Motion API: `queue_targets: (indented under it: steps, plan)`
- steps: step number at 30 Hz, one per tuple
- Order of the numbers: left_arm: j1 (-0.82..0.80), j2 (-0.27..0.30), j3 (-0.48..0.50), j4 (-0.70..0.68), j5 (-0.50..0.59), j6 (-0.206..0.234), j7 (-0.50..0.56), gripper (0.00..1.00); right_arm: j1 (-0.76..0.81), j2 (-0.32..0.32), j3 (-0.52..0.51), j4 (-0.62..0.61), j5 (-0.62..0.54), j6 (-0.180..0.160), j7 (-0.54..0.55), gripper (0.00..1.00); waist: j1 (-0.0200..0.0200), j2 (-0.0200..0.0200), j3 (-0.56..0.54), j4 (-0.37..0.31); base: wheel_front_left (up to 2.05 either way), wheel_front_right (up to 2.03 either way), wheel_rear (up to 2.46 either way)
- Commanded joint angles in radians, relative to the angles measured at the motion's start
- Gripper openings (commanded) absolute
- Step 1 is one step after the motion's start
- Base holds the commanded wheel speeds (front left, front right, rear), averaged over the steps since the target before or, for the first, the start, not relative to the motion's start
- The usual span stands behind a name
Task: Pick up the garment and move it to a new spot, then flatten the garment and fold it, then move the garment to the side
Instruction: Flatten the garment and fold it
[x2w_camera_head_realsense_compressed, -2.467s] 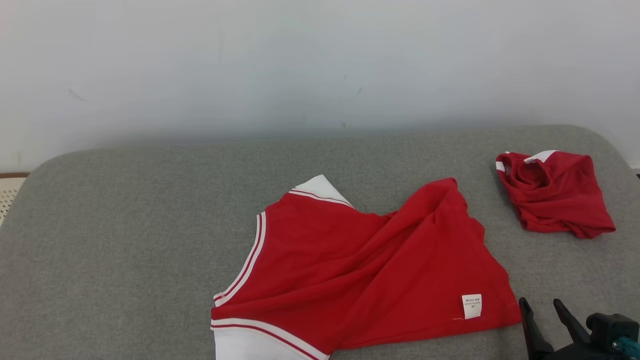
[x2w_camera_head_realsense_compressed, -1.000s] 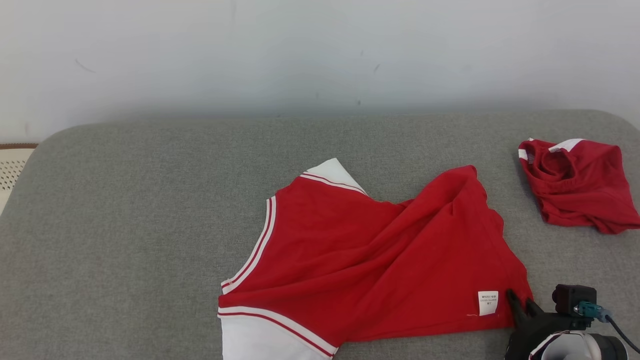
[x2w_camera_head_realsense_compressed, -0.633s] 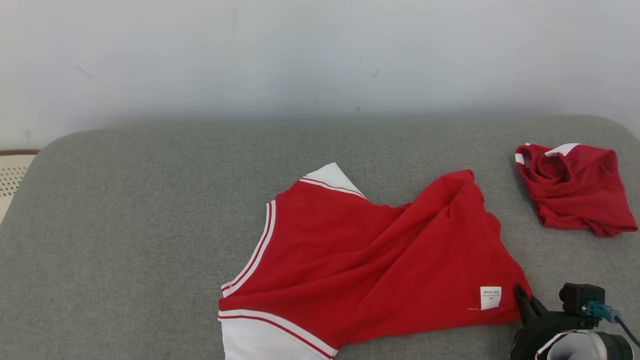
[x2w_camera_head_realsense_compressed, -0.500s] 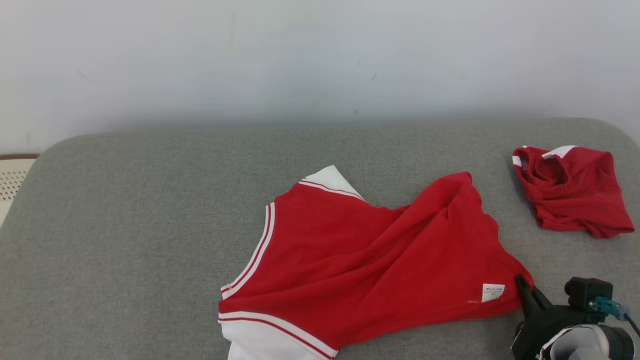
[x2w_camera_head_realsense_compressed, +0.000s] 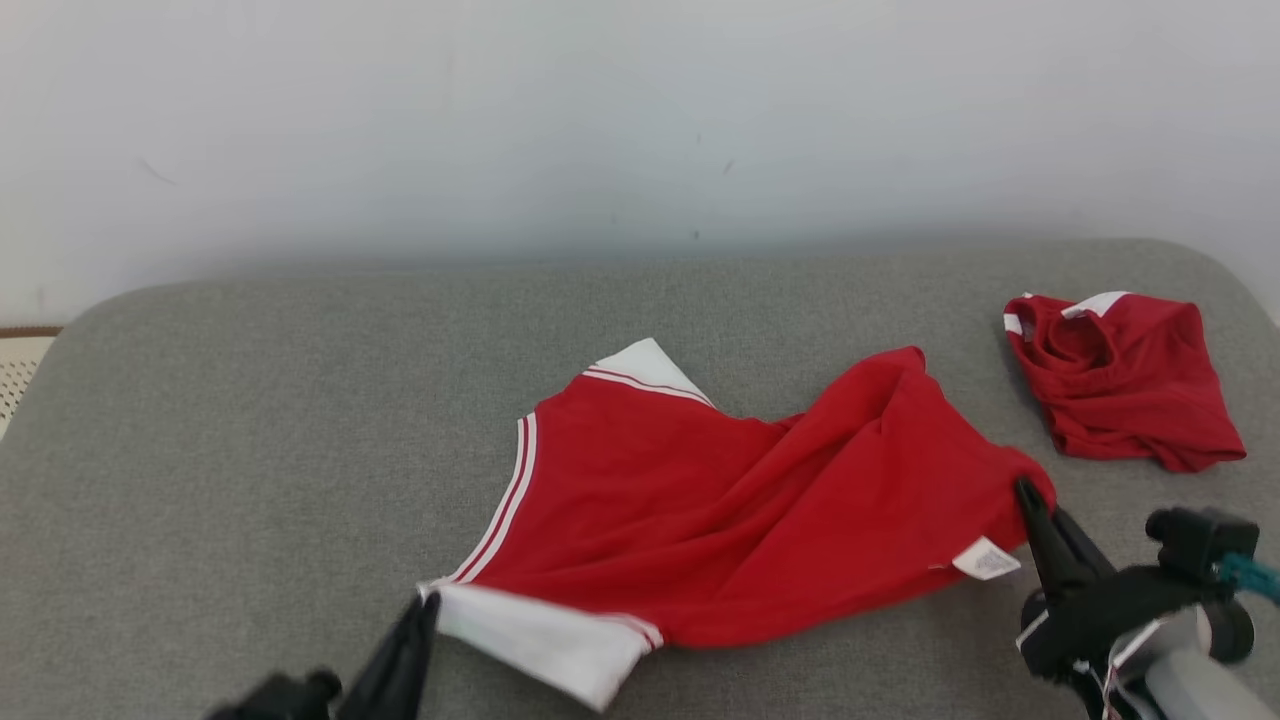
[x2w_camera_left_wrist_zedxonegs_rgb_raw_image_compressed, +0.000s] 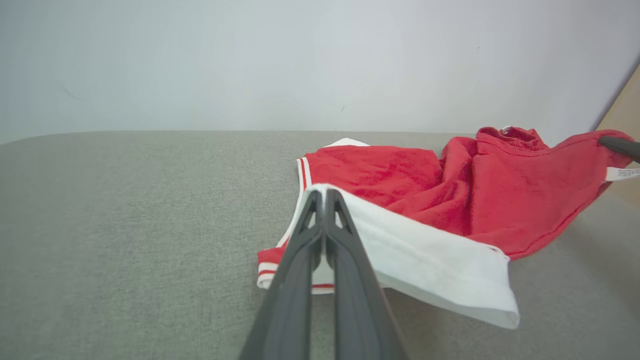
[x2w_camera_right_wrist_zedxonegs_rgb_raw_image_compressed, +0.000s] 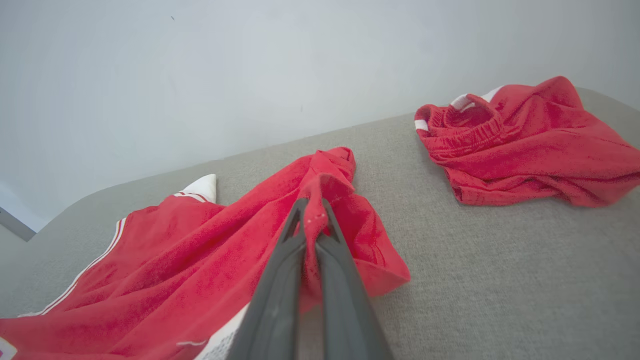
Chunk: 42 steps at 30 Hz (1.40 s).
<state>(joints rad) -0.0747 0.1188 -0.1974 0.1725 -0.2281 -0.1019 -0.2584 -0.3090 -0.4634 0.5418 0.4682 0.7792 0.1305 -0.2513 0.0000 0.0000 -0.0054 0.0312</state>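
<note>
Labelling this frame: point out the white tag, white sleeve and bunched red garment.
white tag (x2w_camera_head_realsense_compressed: 985, 558), head view, its middle.
white sleeve (x2w_camera_left_wrist_zedxonegs_rgb_raw_image_compressed: 430, 252), left wrist view, its broad face.
bunched red garment (x2w_camera_right_wrist_zedxonegs_rgb_raw_image_compressed: 530, 145), right wrist view, its middle.

Jersey: middle of the padded surface, towards its front edge
Shorts: well apart to the jersey's right, farther back
Left gripper: at the jersey's near left sleeve
Right gripper: at the jersey's right hem corner
Wall: behind the surface
</note>
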Motion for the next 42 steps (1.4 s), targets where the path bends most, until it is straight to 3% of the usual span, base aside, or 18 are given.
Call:
queue_targets:
  steps: [1,5,10,16,23,28,33,37,42]
  plan:
    - [-0.027,0.016,0.001,-0.008,0.013,-0.003,0.003,0.0,-0.019,-0.007,0.003,-0.012,0.013,0.001,0.005,0.0,0.0,0.0,0.007,-0.002,0.0,0.0,0.0]
    - [-0.167,0.091,-0.008,-0.023,0.026,-0.017,0.039,0.0,-0.105,-0.027,0.039,-0.067,0.031,0.001,0.04,0.0,0.0,0.0,0.044,-0.009,0.0,0.0,0.0]
    - [-0.458,0.193,-0.037,0.034,-0.011,-0.026,0.111,0.0,-0.346,-0.026,0.111,-0.072,0.054,0.001,0.11,0.0,0.0,0.0,0.141,-0.027,0.0,0.0,0.0]
    - [-0.804,0.287,-0.109,0.138,-0.097,-0.027,0.162,0.0,-0.655,-0.006,0.156,0.026,0.113,0.001,0.165,0.0,0.0,0.0,0.278,-0.034,0.0,0.0,0.0]
    - [-1.2,0.339,-0.148,0.285,-0.185,-0.027,0.181,0.0,-1.019,0.045,0.119,0.192,0.206,0.001,0.177,0.0,0.0,0.0,0.428,-0.047,0.0,0.0,0.0]
    - [-1.413,0.319,-0.154,0.415,-0.209,-0.027,0.173,0.0,-1.221,0.081,0.123,0.331,0.204,0.001,0.167,0.0,0.0,0.0,0.473,-0.058,0.0,0.0,0.0]
    - [-1.568,0.289,-0.202,0.509,-0.157,-0.027,0.166,0.0,-1.365,0.094,0.154,0.476,0.155,0.001,0.138,0.0,0.0,0.0,0.477,-0.047,0.0,0.0,0.0]
    - [-1.706,0.266,-0.22,0.608,-0.116,-0.002,0.143,0.0,-1.479,0.107,0.168,0.598,0.109,0.001,0.07,0.0,0.0,0.0,0.46,-0.023,0.0,0.0,0.0]
    - [-1.78,0.227,-0.194,0.669,-0.148,0.011,0.129,0.0,-1.547,0.131,0.163,0.651,0.11,0.001,0.041,0.0,0.0,0.0,0.47,-0.009,0.0,0.0,0.0]
